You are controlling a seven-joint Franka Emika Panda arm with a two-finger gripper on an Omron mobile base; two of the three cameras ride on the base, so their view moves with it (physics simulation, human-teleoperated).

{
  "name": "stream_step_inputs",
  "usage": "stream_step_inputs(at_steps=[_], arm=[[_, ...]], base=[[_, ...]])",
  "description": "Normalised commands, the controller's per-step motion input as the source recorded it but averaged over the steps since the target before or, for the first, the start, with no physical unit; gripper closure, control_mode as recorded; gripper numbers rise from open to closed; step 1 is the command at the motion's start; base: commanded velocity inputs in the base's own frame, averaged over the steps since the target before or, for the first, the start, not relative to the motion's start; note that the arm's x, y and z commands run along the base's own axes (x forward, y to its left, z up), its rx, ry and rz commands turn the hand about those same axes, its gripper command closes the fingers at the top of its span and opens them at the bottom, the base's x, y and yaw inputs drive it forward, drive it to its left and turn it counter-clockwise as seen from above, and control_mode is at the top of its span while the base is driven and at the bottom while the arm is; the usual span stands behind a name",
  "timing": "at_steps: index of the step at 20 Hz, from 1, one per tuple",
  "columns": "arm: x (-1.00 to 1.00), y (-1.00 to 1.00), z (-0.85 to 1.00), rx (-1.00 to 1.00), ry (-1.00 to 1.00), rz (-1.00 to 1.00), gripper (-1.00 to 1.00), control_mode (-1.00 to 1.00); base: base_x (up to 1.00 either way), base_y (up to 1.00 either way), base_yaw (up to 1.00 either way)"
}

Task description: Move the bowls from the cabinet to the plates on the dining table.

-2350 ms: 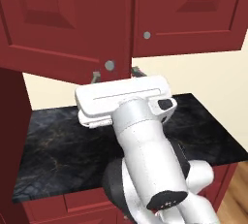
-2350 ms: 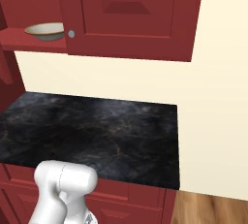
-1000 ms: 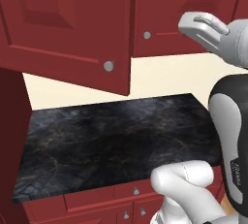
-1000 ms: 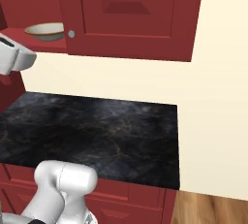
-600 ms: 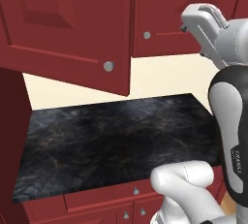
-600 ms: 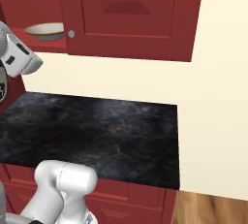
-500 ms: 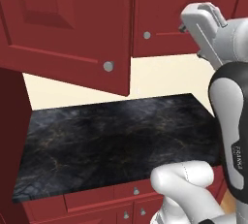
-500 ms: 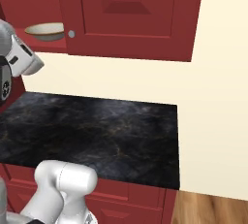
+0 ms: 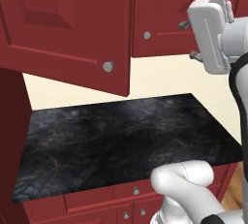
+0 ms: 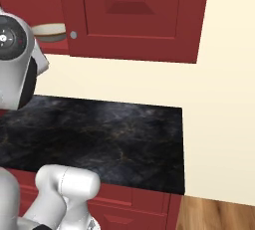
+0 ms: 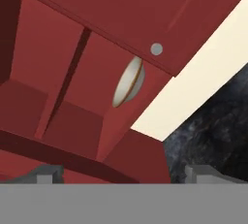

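Cabinet (image 9: 68, 29): your big red cupboard hangs on the wall above the counter. One door swings out toward you in the left base view, so the inside can be reached. The next door (image 10: 134, 15) is closed, with a small silver knob (image 10: 73, 35) at its edge.

Counter (image 10: 99, 134): the black stone top sits under the cupboard. You can see no plates on it, so I think the dining table is somewhere else and you will have to drive there later.

Arm (image 9: 215, 34): you have it lifted high, up by the cupboard doors. I think that is so the hand can line up with the shelf.

Bowl (image 10: 49, 31): it rests on the red shelf, just past the edge of the closed door – half peeking out. In the hand view it (image 11: 128, 82) looks turned on its side, but that is only because your hand is rolled over. A second bowl may be hidden behind the door.

Gripper (image 11: 118, 173): its two tips stand wide apart and hold nothing. The bowl is well ahead of them, so the reach in is not done yet.
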Motion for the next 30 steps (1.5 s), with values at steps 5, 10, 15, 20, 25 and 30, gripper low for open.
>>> stream_step_inputs(at_steps=[5,10,15,20,25,30], arm=[[0.22,0.16,-0.23,0.04,0.0,0.15,-1.0,-1.0],[0.12,-0.02,0.0,0.0,0.0,0.01,-1.0,-1.0],[0.29,-0.02,0.0,0.0,0.0,0.0,-1.0,-1.0],[0.6,0.4,-0.06,0.0,0.0,0.0,-1.0,-1.0],[0.65,0.36,-0.07,0.0,0.0,0.0,-1.0,-1.0],[0.44,0.3,-0.02,0.01,0.07,0.1,-1.0,-1.0]], base=[[0.0,0.0,0.0],[0.0,0.0,0.0],[0.0,0.0,0.0],[0.0,0.0,0.0],[0.0,0.0,0.0],[0.0,0.0,0.0]])
